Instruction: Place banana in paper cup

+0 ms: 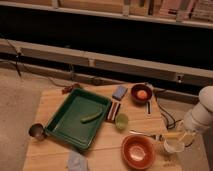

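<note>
The wooden table point(55, 102) carries a green tray point(64, 124), a light-green cup point(121, 120), an orange-red bowl point(137, 150), a dark bowl point(141, 93), a blue sponge point(119, 92) and the paper cup point(173, 146), with the gripper point(183, 137) just above that cup at the right edge

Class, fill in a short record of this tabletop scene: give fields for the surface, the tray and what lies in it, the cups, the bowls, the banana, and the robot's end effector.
surface: wooden table
tray: green tray, holding a green vegetable
cups: paper cup at right edge; light-green cup beside tray
bowls: orange-red bowl near front; dark bowl at back
banana: banana just above the paper cup, at the end effector
end effector: end effector at right edge, over the paper cup
</note>
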`<move>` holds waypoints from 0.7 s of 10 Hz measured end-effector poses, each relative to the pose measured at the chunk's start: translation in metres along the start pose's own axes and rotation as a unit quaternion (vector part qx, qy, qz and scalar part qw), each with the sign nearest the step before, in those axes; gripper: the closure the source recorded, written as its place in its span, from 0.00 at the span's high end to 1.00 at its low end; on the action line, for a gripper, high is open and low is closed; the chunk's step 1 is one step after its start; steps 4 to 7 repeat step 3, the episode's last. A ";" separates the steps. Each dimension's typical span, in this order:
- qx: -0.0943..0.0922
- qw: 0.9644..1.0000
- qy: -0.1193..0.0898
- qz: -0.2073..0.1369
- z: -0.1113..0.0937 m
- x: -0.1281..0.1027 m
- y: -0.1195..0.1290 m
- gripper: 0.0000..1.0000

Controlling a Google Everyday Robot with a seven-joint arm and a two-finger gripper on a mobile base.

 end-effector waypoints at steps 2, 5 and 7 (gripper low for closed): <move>0.000 1.000 0.003 -0.004 0.000 -0.001 0.000 0.80; -0.001 1.000 0.006 -0.006 0.001 -0.002 0.001 0.75; -0.001 1.000 0.006 -0.006 0.001 -0.002 0.001 0.75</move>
